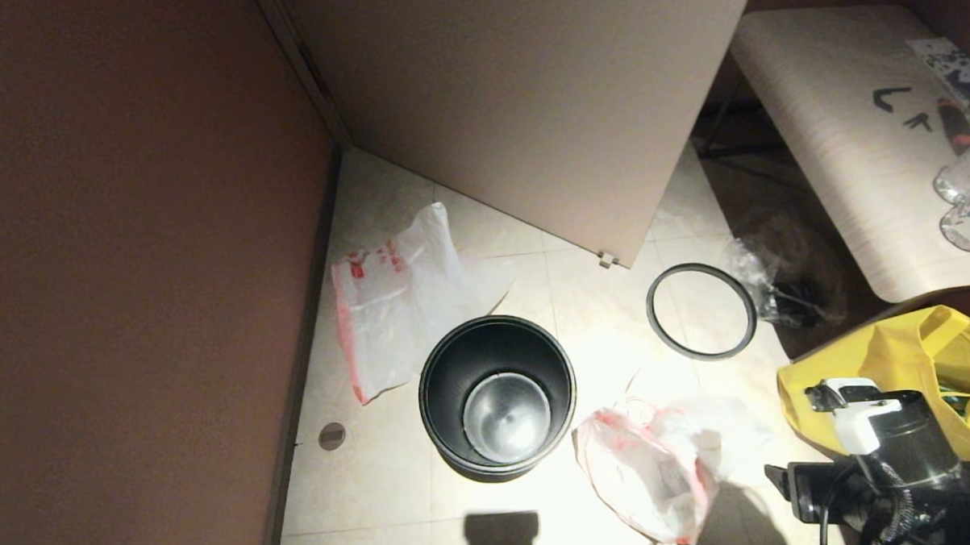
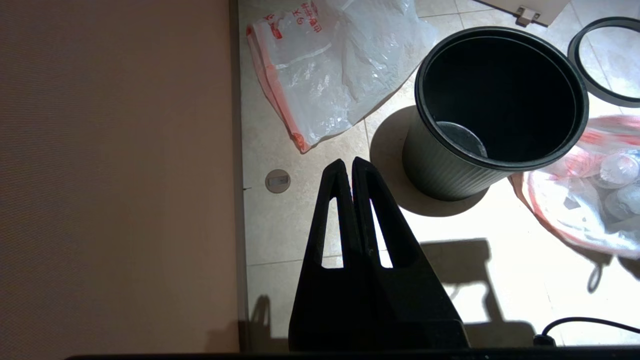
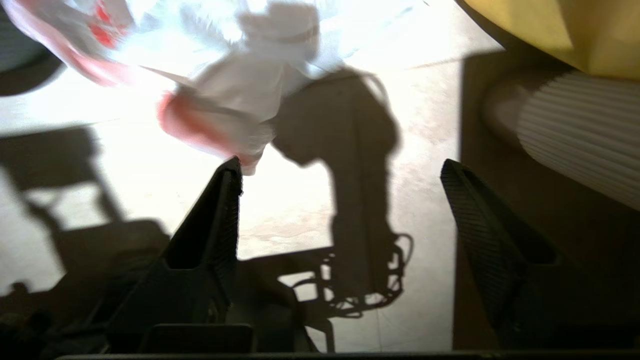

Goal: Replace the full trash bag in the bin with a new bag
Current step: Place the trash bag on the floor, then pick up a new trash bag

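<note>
A brown wall (image 1: 130, 277) fills the left side. Beside it the new bag (image 1: 397, 308) lies flat on the tiled floor (image 1: 363, 486), its red print toward the wall. Just right of it and nearer stands the bin (image 1: 497, 395), upright and unlined, its shiny bottom showing. The left gripper (image 2: 348, 167) hangs above the floor to the left of the bin, jaws pressed together and holding nothing. Right of the bin the full trash bag (image 1: 653, 468) lies slumped on the floor, bottles showing through its film. Farther off lies the grey rim ring (image 1: 701, 311), with a clear film bag (image 1: 776, 290) just right of it. The right gripper (image 3: 340, 170) hovers just beside the full trash bag, jaws spread wide and empty. A yellow tote (image 1: 899, 355) sits far right, below a pale table (image 1: 844, 155).
</note>
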